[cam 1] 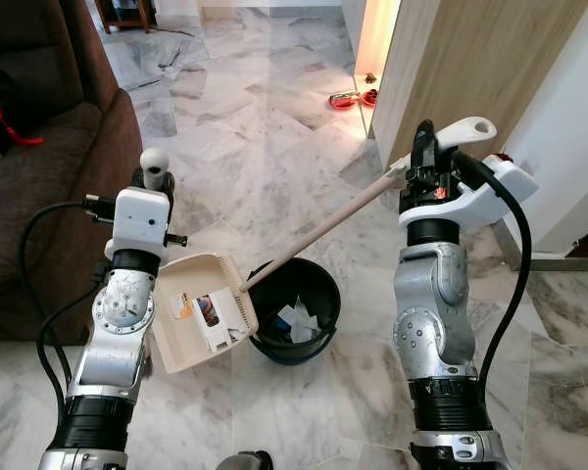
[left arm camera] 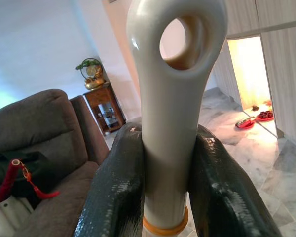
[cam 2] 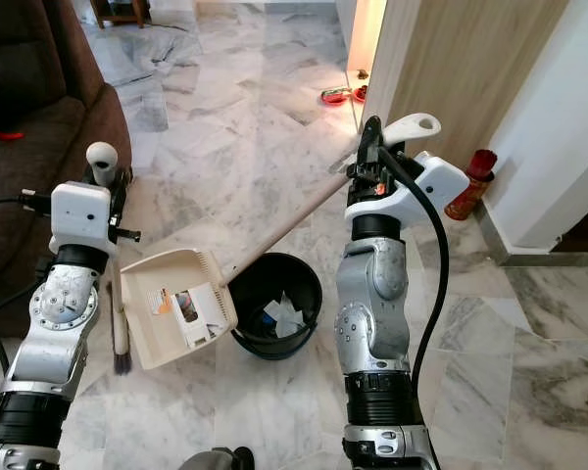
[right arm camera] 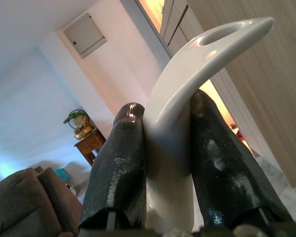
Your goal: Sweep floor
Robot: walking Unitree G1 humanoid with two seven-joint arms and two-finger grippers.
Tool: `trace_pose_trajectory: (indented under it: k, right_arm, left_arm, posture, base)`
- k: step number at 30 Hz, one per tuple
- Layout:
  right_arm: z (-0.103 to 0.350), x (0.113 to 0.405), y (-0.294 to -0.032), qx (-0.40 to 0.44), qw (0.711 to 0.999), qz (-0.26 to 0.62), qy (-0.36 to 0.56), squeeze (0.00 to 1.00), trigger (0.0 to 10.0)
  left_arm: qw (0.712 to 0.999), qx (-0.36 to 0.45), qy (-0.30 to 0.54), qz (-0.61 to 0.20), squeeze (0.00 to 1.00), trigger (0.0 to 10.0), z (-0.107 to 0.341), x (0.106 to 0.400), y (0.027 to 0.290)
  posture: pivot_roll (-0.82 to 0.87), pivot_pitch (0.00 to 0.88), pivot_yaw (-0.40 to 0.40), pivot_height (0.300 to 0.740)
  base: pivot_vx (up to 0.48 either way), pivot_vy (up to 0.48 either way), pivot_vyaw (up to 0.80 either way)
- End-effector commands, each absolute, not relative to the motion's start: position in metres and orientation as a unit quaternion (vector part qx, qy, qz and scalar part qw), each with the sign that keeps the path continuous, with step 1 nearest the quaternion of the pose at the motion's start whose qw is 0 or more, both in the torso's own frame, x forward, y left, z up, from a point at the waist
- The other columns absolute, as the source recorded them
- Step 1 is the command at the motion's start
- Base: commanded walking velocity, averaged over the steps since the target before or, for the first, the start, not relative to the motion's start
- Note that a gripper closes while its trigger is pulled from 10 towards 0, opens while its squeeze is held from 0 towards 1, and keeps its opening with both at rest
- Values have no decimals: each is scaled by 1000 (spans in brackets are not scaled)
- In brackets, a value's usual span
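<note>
Brown sofa (cam 1: pixel 39 166) at far left; beside it the left gripper (left arm camera: pixel 167 168), fingers clamped on the broom handle (left arm camera: pixel 170 108), the broom (cam 2: pixel 118 323) hanging upright with bristles at the marble floor (cam 1: pixel 265 108). Cream dustpan (cam 1: pixel 201 308), light stiff plastic holding scraps, tilts at the rim of the black bin (cam 1: pixel 294 308). Its long pole (cam 1: pixel 323 230) rises to the right gripper (right arm camera: pixel 167 148), closed on the looped grip, the sensible hold; smooth, likely slippery, prone to swing.
</note>
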State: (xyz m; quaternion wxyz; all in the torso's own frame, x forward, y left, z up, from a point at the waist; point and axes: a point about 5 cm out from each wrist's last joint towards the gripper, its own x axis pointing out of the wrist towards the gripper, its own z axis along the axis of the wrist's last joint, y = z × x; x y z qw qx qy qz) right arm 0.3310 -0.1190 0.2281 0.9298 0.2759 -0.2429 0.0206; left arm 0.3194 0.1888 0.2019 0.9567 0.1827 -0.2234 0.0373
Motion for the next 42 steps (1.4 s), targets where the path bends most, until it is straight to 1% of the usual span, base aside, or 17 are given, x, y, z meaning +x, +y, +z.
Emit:
trace_pose_trajectory:
  k: [1, 6, 18, 21, 23, 25, 33, 37, 39, 42]
  right_arm:
    - [240, 329, -115, 301, 915, 24, -268, 0, 10000]
    - [241, 328, -120, 295, 916, 19, -271, 0, 10000]
    - [244, 327, -123, 291, 916, 21, -274, 0, 10000]
    - [249, 327, -125, 290, 913, 18, -285, 0, 10000]
    - [258, 324, -131, 273, 909, 2, -316, 0, 10000]
    - [263, 322, -133, 268, 907, 0, -326, 0, 10000]
    - [288, 318, -132, 267, 890, 19, -369, 0, 10000]
    - [290, 319, -133, 266, 889, 16, -373, 0, 10000]
    - [294, 319, -133, 246, 891, 21, -381, 0, 10000]
    - [294, 320, -134, 241, 893, 22, -381, 0, 10000]
  left_arm:
    - [950, 178, -254, 22, 0, 10000, 212, 320, 180]
    - [951, 175, -254, 18, 0, 10000, 212, 320, 177]
    - [953, 168, -253, 17, 0, 10000, 208, 319, 175]
    - [953, 167, -252, 17, 0, 10000, 207, 318, 175]
    - [953, 166, -253, 18, 0, 10000, 206, 317, 174]
    - [953, 167, -254, 18, 0, 10000, 206, 317, 174]
    - [950, 168, -263, 26, 0, 10000, 211, 317, 177]
    - [950, 167, -264, 25, 0, 10000, 211, 318, 176]
    - [950, 163, -264, 20, 0, 10000, 211, 321, 173]
    - [950, 160, -266, 19, 0, 10000, 211, 323, 171]
  posture:
    - [205, 132, 15, 740]
    - [203, 141, 11, 740]
    - [205, 141, -6, 740]
    - [205, 137, -10, 740]
    - [212, 134, -14, 740]
    - [212, 133, -15, 740]
    - [216, 119, -20, 740]
    - [212, 113, -20, 740]
    - [202, 102, -22, 740]
    - [199, 98, -27, 740]
  base:
    - [0, 0, 0]
    - [0, 0, 0]
    - [0, 0, 0]
    - [0, 0, 0]
    - [0, 0, 0]
    - [0, 0, 0]
    - [0, 0, 0]
    - [0, 0, 0]
    - [0, 0, 0]
    - [0, 0, 0]
